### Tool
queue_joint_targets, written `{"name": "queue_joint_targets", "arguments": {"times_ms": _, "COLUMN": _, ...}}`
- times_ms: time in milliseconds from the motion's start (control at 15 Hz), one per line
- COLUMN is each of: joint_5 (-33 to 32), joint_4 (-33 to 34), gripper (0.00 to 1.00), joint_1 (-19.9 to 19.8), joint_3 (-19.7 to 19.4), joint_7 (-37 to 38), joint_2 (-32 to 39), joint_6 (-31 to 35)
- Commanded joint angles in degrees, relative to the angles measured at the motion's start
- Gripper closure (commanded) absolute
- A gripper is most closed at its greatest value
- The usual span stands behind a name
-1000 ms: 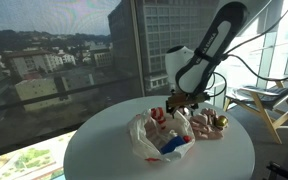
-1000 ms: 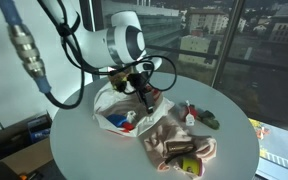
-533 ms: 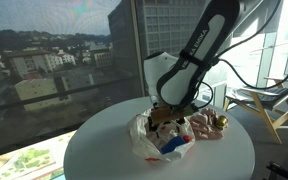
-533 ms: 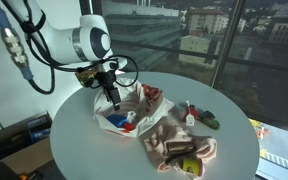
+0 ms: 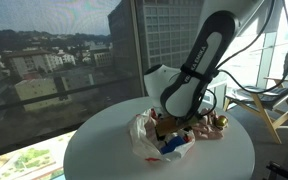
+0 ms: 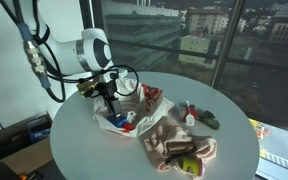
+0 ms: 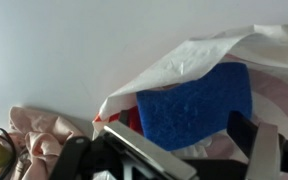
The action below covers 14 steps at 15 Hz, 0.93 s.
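Note:
My gripper (image 7: 189, 152) hangs open just above the mouth of a crumpled white plastic bag (image 7: 199, 52). A blue sponge (image 7: 194, 105) lies inside the bag, right in front of the jaws, with something red beside it. Nothing is between the fingers (image 7: 134, 150). In both exterior views the gripper (image 5: 168, 127) (image 6: 110, 113) points down over the bag (image 5: 146, 140) (image 6: 108, 103) on the round white table (image 5: 104, 150) (image 6: 234, 150). The blue sponge (image 5: 174, 147) (image 6: 127, 127) shows at the bag's opening.
A beige cloth (image 6: 174, 145) (image 7: 39, 130) lies next to the bag with a yellow-green object (image 6: 189, 165) on it. A red-and-white item (image 6: 152, 97) and a green item (image 6: 209, 120) sit further along. Windows stand behind the table; the table edge is near.
The arm has shifted sideways above the bag and come down a little, so the open gripper now hangs close over the bag's mouth. The jaws stayed open.

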Motion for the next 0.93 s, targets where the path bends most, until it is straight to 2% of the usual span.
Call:
{"name": "queue_joint_targets", "arguments": {"times_ms": 0, "joint_5": -1.6, "joint_4": 1.9, "gripper": 0.00, "joint_1": 0.9, "joint_3": -1.7, "joint_7": 1.3, "joint_2": 3.6, "joint_6": 0.9}}
{"name": "queue_joint_targets", "arguments": {"times_ms": 200, "joint_5": -1.0, "joint_4": 2.8, "gripper": 0.00, "joint_1": 0.9, "joint_3": -2.5, "joint_7": 0.8, "joint_2": 5.7, "joint_6": 1.9}}
{"name": "queue_joint_targets", "arguments": {"times_ms": 267, "joint_5": -0.5, "joint_4": 3.1, "gripper": 0.25, "joint_1": 0.7, "joint_3": -2.5, "joint_7": 0.3, "joint_2": 6.0, "joint_6": 2.3}}
{"name": "queue_joint_targets", "arguments": {"times_ms": 400, "joint_5": -0.4, "joint_4": 3.6, "gripper": 0.34, "joint_1": 0.9, "joint_3": -2.7, "joint_7": -0.1, "joint_2": 6.2, "joint_6": 2.5}}
{"name": "queue_joint_targets", "arguments": {"times_ms": 600, "joint_5": -0.1, "joint_4": 4.1, "gripper": 0.60, "joint_1": 1.1, "joint_3": -2.7, "joint_7": -0.2, "joint_2": 6.0, "joint_6": 2.1}}
{"name": "queue_joint_targets", "arguments": {"times_ms": 867, "joint_5": -1.5, "joint_4": 4.6, "gripper": 0.88, "joint_1": 2.2, "joint_3": -3.8, "joint_7": 0.8, "joint_2": 4.8, "joint_6": 1.2}}
